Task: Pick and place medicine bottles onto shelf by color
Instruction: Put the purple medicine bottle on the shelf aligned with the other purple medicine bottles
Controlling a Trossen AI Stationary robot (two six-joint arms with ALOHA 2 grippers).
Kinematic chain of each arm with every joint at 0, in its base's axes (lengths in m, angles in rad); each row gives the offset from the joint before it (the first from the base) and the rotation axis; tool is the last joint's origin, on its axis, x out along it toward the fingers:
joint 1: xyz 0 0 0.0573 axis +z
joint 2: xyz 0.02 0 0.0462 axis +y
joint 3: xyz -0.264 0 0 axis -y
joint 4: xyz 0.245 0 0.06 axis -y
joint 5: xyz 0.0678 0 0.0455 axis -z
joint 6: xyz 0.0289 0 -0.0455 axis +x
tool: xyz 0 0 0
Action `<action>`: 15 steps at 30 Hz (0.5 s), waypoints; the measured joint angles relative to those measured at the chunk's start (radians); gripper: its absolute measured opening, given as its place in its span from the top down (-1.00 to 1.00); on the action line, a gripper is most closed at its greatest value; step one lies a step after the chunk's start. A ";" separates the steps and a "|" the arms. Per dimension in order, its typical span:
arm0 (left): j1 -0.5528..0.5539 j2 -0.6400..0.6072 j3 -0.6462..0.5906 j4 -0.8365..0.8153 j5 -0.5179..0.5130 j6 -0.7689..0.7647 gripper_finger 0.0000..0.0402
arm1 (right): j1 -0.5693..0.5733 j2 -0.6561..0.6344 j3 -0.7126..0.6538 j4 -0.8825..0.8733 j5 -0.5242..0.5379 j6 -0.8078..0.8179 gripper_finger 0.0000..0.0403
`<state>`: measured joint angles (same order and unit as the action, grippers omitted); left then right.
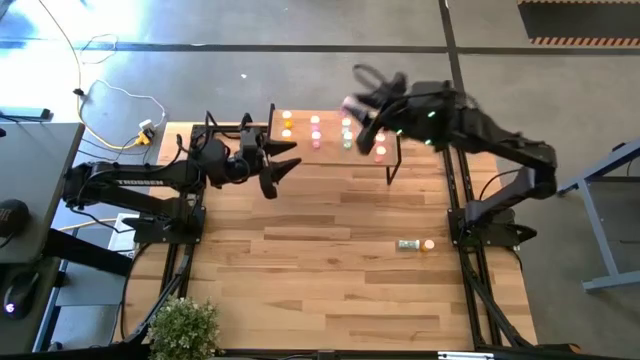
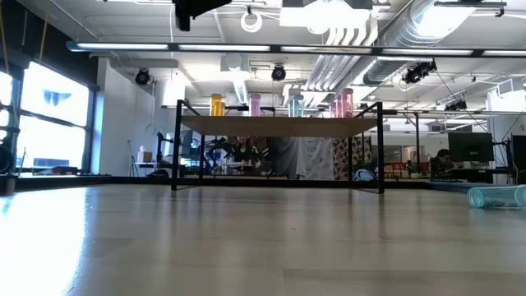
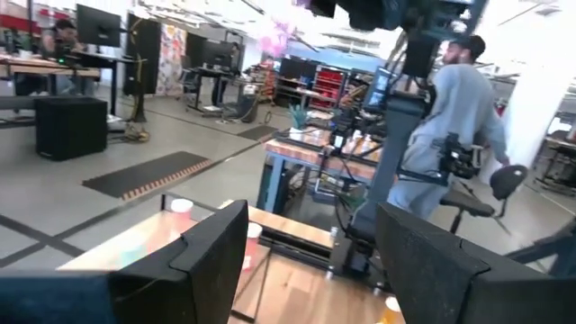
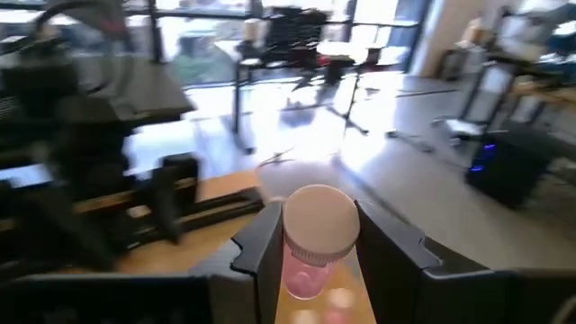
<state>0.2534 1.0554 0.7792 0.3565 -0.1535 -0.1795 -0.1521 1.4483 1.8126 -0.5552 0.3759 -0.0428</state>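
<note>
Hovering over the shelf (image 1: pixel 330 135) from above, the right pincer (image 1: pixel 352 103) carries a pink bottle (image 4: pixel 315 238), clamped between its jaws in its wrist view. The left pincer (image 3: pixel 306 270) gapes empty. Next, probably lowering among pink ones.

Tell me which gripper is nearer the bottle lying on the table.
Right. The right gripper is over the shelf's far end; the left gripper sits farther across from the lying bottle.
</note>
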 joint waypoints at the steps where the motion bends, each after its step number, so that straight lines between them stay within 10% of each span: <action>1: 0.005 0.000 0.000 -0.001 0.000 0.000 -0.15 | -0.016 -0.015 0.000 -0.006 0.007 -0.008 0.44; 15: 0.090 0.000 0.000 -0.032 0.001 0.000 -0.15 | -0.204 -0.156 -0.380 0.119 -0.204 0.171 0.44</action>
<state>0.3433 1.0554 0.7792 0.3241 -0.1528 -0.1795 -0.3564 1.2922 1.4330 -0.4365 0.1723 0.1285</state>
